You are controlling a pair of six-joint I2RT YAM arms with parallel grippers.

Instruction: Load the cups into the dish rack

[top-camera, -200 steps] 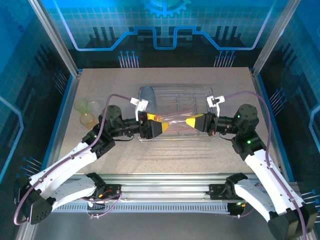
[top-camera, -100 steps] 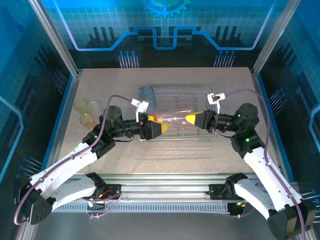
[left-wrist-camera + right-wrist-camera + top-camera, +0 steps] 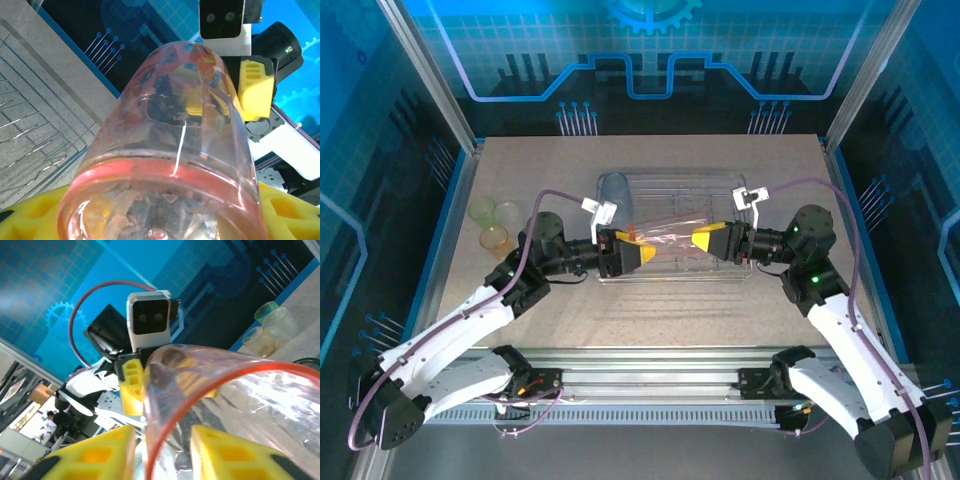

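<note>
Left tool (image 3: 648, 251) is clenched on the base end of the pink cup (image 3: 672, 236). In the left wrist view its yellow pads (image 3: 285, 212) sit snug against both sides of the cup's bottom. Right tool (image 3: 698, 238) is at the other end, and it looks let go. Its two fingers (image 3: 95, 455) straddle the rim wall, and you can see a gap next to the wall.

The cup lies on its side, bridging the two tools over the middle of the dish rack (image 3: 720, 200). It's not touching the wires.

As for room, the pale blue cup (image 3: 613, 187) sits tucked in the rack's back-left corner, and the rest of the rack floor is open wire. The rack's raised sides sit well below both tool heads.

Near the left edge of the worktop (image 3: 650, 310), well apart from the rack, there's a yellow-green cup (image 3: 482, 209). A clear-ish cup (image 3: 507, 213) is just beside it, and another yellowish cup (image 3: 495, 238) sits in front of those two. The strip of worktop between the rack's front edge and the arm bases is open, and so is the right side.
</note>
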